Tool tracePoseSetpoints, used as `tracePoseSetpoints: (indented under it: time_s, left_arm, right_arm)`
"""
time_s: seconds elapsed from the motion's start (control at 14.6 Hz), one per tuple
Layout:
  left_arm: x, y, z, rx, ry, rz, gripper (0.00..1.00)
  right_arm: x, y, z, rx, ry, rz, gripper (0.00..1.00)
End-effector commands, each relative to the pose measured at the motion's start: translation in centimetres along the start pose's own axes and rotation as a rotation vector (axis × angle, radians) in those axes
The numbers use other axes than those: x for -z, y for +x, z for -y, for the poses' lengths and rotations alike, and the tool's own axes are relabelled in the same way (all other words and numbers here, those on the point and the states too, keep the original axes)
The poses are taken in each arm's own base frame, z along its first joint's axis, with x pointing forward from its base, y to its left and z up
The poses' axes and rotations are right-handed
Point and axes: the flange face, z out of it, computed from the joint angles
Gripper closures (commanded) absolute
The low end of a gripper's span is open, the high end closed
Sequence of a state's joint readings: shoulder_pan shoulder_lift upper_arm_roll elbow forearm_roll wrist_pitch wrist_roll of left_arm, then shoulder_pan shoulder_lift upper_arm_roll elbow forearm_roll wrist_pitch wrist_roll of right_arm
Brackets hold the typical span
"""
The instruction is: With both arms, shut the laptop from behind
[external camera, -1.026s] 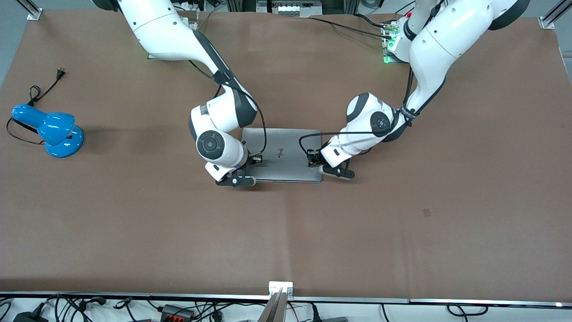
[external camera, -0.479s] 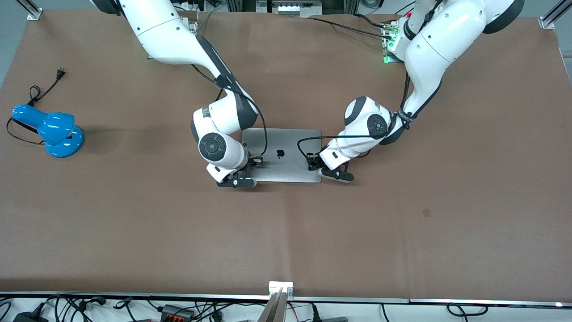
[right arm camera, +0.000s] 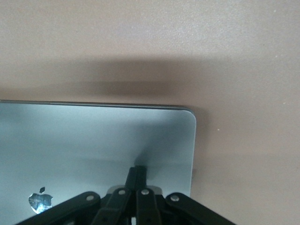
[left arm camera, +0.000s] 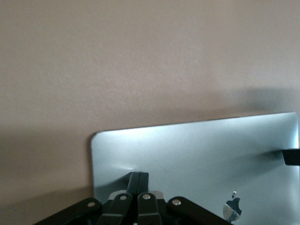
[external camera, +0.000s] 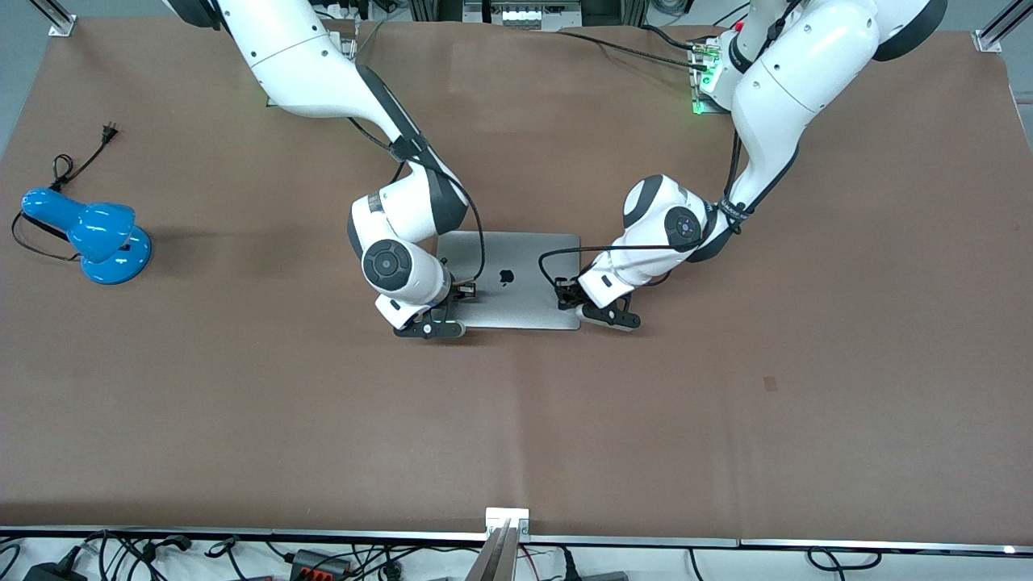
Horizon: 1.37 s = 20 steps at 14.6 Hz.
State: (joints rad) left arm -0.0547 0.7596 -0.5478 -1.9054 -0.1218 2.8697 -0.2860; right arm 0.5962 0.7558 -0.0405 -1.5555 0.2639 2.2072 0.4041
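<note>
The silver-grey laptop [external camera: 516,303] lies shut and flat at the table's middle, its black apple logo [external camera: 507,277] facing up. My left gripper [external camera: 565,295] is shut, with its fingertips touching the lid near the edge toward the left arm's end. In the left wrist view the shut fingers [left arm camera: 138,177] rest on the lid [left arm camera: 197,150]. My right gripper [external camera: 464,292] is shut, with its fingertips on the lid near the edge toward the right arm's end. In the right wrist view the shut fingers [right arm camera: 137,172] rest on the lid [right arm camera: 93,140]. The keyboard and screen are hidden.
A blue desk lamp [external camera: 89,234] with a black cord stands toward the right arm's end of the table. A box with a green light [external camera: 700,85] sits by the left arm's base. A metal bracket [external camera: 507,516] is at the table's near edge.
The lid has gone down the last bit and now lies flat, so the apple logo shows clearly. Both grippers have moved down slightly with it.
</note>
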Motion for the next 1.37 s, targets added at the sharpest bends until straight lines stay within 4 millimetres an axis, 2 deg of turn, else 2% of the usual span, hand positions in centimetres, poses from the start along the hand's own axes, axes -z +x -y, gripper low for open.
tracePoseSetpoints:
  time_s: [0.0,0.14,0.27,0.55,0.68,0.75,0.89,1.03,1.09,1.16,1.23,1.3]
  left_arm:
    - [2.4,1.1,0.4,-0.034,0.033,0.002,0.99]
    - [4.9,1.8,-0.1,-0.046,0.062,0.037,0.99]
    - [7.9,1.9,-1.1,-0.077,0.099,0.086,0.99]
    - [15.1,2.1,-1.7,-0.087,0.193,0.179,0.99]
    - [18.7,2.7,-1.4,-0.088,0.235,0.234,0.91]
    - [21.1,3.5,-1.2,-0.112,0.268,0.247,0.81]
    - [25.2,5.2,-0.6,-0.150,0.352,0.275,0.32]
    - [28.8,6.3,-0.9,-0.151,0.399,0.302,0.00]
    - [30.4,6.7,-1.0,-0.142,0.408,0.317,0.00]
    - [33.2,7.6,-0.2,-0.125,0.438,0.318,0.00]
    - [35.4,8.1,0.0,-0.116,0.471,0.315,0.00]
    - [37.0,8.4,0.1,-0.109,0.491,0.315,0.00]
  right_arm:
    - [0.6,0.3,0.7,-0.003,-0.005,-0.019,1.00]
    - [2.0,0.5,0.5,0.004,-0.013,-0.040,1.00]
    - [4.5,0.3,0.5,0.009,-0.013,-0.045,1.00]
    - [13.1,-0.2,-2.0,0.044,-0.104,-0.082,1.00]
    - [15.7,-0.4,-3.6,0.041,-0.152,-0.088,1.00]
    - [16.7,-0.4,-4.5,0.029,-0.162,-0.081,1.00]
    - [18.8,-0.2,-6.8,0.057,-0.187,-0.067,1.00]
    - [20.8,-0.1,-8.9,0.075,-0.198,-0.059,1.00]
    - [21.7,-0.1,-9.7,0.085,-0.198,-0.060,0.95]
    - [22.4,-0.1,-9.9,0.061,-0.190,-0.070,0.32]
    - [23.5,-0.1,-10.5,0.042,-0.188,-0.086,0.00]
    - [24.8,-0.2,-11.1,0.032,-0.180,-0.105,0.00]
